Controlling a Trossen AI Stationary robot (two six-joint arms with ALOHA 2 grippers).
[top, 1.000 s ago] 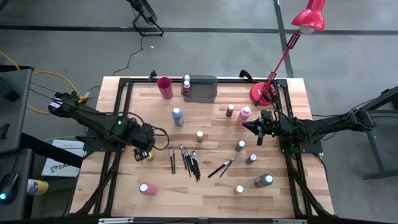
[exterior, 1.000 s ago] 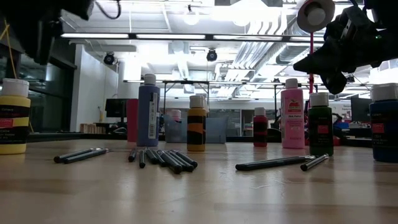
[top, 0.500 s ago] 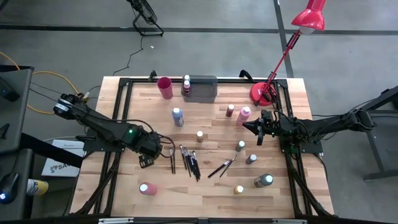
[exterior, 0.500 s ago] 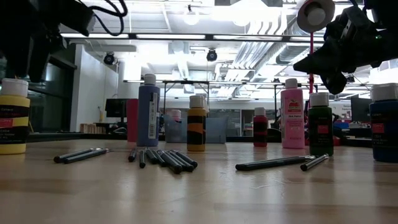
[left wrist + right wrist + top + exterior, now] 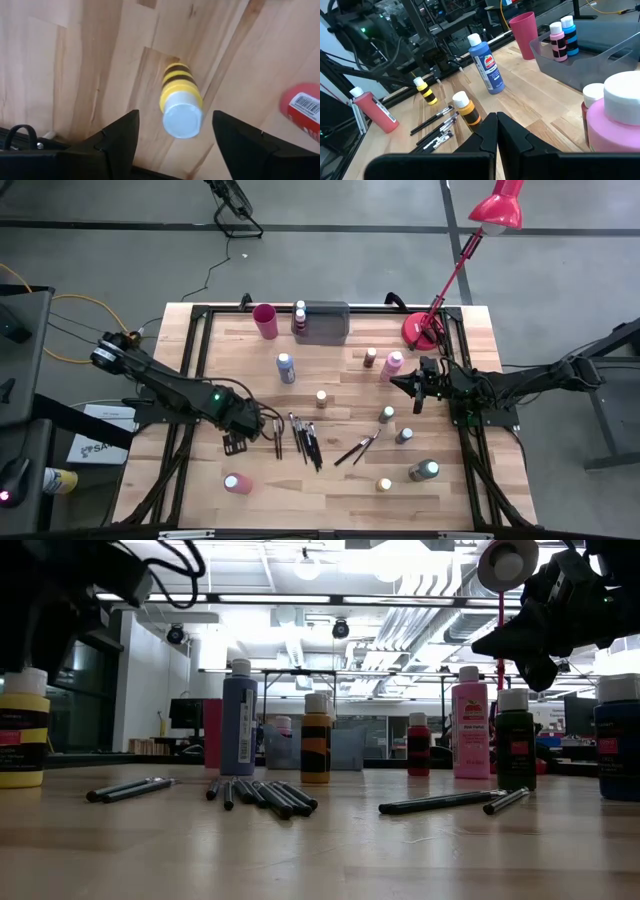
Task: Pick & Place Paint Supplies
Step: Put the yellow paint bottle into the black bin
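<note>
The left arm reaches low across the table point(image 5: 250, 495). Its left end effector point(image 5: 237, 442) is released, fingers point(image 5: 117, 137) spread on either side of the yellow paint bottle point(image 5: 180, 100) without touching it. This bottle stands upright on the left part of the table, just beside the paintbrushes point(image 5: 300, 438); it has black bands and a pale cap. The right arm waits above the table's right edge, its right end effector point(image 5: 397, 383) clenched on nothing, near the pink bottle point(image 5: 392, 365).
</note>
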